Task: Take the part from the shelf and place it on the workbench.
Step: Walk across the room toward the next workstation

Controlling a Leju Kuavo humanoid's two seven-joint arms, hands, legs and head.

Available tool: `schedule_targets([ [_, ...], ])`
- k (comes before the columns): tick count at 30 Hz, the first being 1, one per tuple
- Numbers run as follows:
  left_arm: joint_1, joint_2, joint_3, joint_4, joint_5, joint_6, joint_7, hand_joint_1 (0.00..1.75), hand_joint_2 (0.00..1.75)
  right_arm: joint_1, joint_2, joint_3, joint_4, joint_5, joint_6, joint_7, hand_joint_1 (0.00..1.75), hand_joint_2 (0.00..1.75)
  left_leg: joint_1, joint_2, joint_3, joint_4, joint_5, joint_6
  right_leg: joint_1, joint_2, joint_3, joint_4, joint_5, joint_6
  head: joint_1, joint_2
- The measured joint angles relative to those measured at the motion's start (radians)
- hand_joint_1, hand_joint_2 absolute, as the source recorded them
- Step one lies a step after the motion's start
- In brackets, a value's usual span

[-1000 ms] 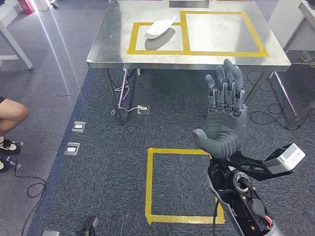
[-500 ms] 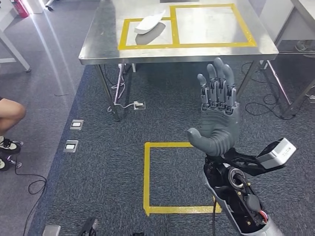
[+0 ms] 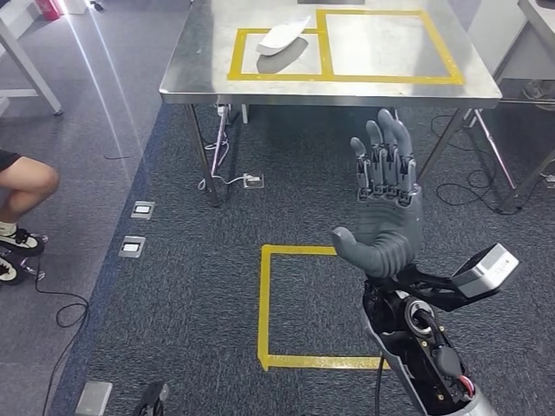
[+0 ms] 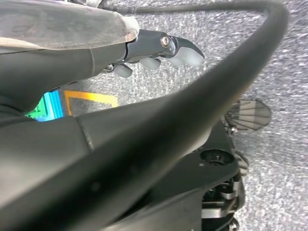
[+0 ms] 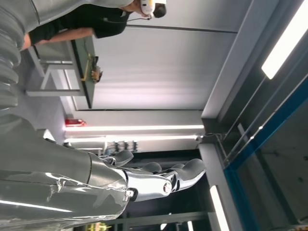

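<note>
The white curved part (image 3: 283, 38) lies on the steel workbench (image 3: 196, 82), inside the left of two yellow taped rectangles. My right hand (image 3: 382, 208) is raised in front of me over the carpet, short of the bench's near edge, upright with fingers straight and nothing in it. The right wrist view has the same hand (image 5: 156, 178) stretched out and empty against a ceiling. In the left wrist view my left hand (image 4: 160, 48) hangs over the carpet, its fingers extended and holding nothing.
A yellow taped square (image 3: 264, 303) marks the carpet in front of me. A seated person's leg (image 3: 26, 186) is at the left edge. Floor sockets (image 3: 142, 209) and cables (image 3: 229, 180) lie near the bench legs. Another table's leg (image 3: 33, 74) stands far left.
The whole picture has swayed left, then back right, so the camera has moved. My right hand keeps the same raised, open pose. The part stays on the bench.
</note>
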Motion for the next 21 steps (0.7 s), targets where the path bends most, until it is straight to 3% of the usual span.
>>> schedule_targets([
  [3, 0.000, 0.000, 0.000, 0.000, 0.000, 0.000, -0.001, 0.00, 0.00, -0.001, 0.000, -0.001, 0.007, -0.004, 0.008, 0.001, 0.00, 1.75, -0.003, -0.001, -0.009, 0.005, 0.009, -0.007, 0.001, 0.000, 0.130, -0.211, 0.079, -0.007, 0.011, 0.000],
  [5, -0.001, 0.000, 0.000, 0.000, 0.000, 0.000, -0.002, 0.00, 0.00, -0.001, 0.000, -0.002, 0.009, -0.009, 0.015, 0.002, 0.00, 1.75, -0.006, -0.001, -0.019, 0.012, 0.016, -0.017, 0.004, 0.000, 0.169, -0.293, 0.093, -0.012, 0.013, 0.000],
  [7, -0.001, 0.001, 0.000, 0.000, 0.000, 0.000, -0.002, 0.00, 0.00, 0.002, 0.000, -0.003, 0.012, -0.011, 0.017, 0.003, 0.00, 1.75, -0.007, 0.000, -0.029, 0.015, 0.024, -0.028, 0.005, 0.002, 0.167, -0.303, 0.095, -0.021, 0.009, 0.000],
  [9, -0.002, 0.001, 0.000, 0.000, 0.000, 0.000, -0.002, 0.00, 0.00, 0.003, 0.000, -0.005, 0.014, -0.011, 0.018, 0.003, 0.00, 1.75, -0.005, -0.002, -0.045, 0.040, 0.004, -0.040, 0.001, 0.001, 0.163, -0.305, 0.108, -0.032, 0.003, 0.000],
  [10, -0.002, 0.001, 0.000, 0.000, 0.000, 0.000, -0.002, 0.00, 0.00, 0.002, 0.000, -0.006, 0.014, -0.011, 0.018, 0.003, 0.00, 1.75, -0.003, -0.003, -0.065, 0.082, -0.027, -0.045, 0.000, 0.000, 0.158, -0.307, 0.116, -0.038, -0.001, 0.000],
  [12, -0.001, 0.001, 0.000, 0.000, 0.000, 0.000, -0.002, 0.00, 0.00, 0.003, 0.000, -0.006, 0.015, -0.011, 0.019, 0.003, 0.00, 1.75, 0.001, -0.005, -0.124, 0.222, -0.110, -0.053, 0.000, -0.002, 0.143, -0.307, 0.128, -0.045, -0.013, 0.000],
  [13, -0.001, 0.000, 0.000, 0.000, 0.000, 0.000, -0.002, 0.00, 0.00, 0.004, 0.000, -0.006, 0.015, -0.011, 0.020, 0.004, 0.00, 1.75, 0.002, -0.005, -0.150, 0.289, -0.140, -0.056, 0.001, -0.002, 0.135, -0.306, 0.133, -0.046, -0.017, 0.000],
  [14, 0.000, 0.000, 0.000, 0.000, 0.000, 0.000, -0.002, 0.00, 0.00, 0.006, 0.000, -0.006, 0.016, -0.011, 0.020, 0.005, 0.00, 1.75, 0.004, -0.005, -0.161, 0.327, -0.151, -0.057, 0.001, -0.002, 0.128, -0.306, 0.138, -0.046, -0.021, 0.000],
  [15, 0.000, 0.001, 0.000, 0.000, 0.000, 0.000, -0.002, 0.00, 0.00, 0.006, 0.000, -0.006, 0.016, -0.011, 0.020, 0.006, 0.00, 1.75, 0.004, -0.005, -0.151, 0.322, -0.143, -0.057, 0.001, -0.002, 0.122, -0.305, 0.142, -0.045, -0.025, 0.000],
  [16, 0.000, 0.001, 0.000, 0.000, 0.000, 0.000, -0.002, 0.00, 0.00, 0.007, 0.000, -0.006, 0.016, -0.011, 0.020, 0.006, 0.00, 1.75, 0.004, -0.005, -0.118, 0.272, -0.117, -0.055, 0.001, -0.001, 0.118, -0.305, 0.146, -0.044, -0.028, 0.000],
  [18, -0.002, 0.002, 0.000, 0.000, 0.000, 0.000, -0.002, 0.00, 0.00, 0.007, 0.000, -0.007, 0.016, -0.011, 0.020, 0.007, 0.00, 1.75, 0.004, -0.006, -0.019, 0.108, -0.059, -0.048, 0.003, 0.000, 0.113, -0.305, 0.151, -0.039, -0.036, 0.000],
  [19, -0.003, 0.002, 0.000, 0.000, 0.000, 0.000, -0.002, 0.00, 0.00, 0.006, 0.000, -0.007, 0.016, -0.011, 0.020, 0.007, 0.00, 1.75, 0.002, -0.006, 0.016, 0.046, -0.042, -0.043, 0.004, 0.000, 0.110, -0.304, 0.154, -0.036, -0.038, 0.000],
  [21, -0.004, 0.002, 0.000, 0.000, 0.000, 0.000, -0.002, 0.00, 0.00, 0.006, 0.000, -0.007, 0.016, -0.011, 0.021, 0.007, 0.00, 1.75, -0.002, -0.007, 0.035, 0.003, -0.035, -0.034, 0.006, 0.000, 0.106, -0.303, 0.158, -0.028, -0.038, 0.000],
])
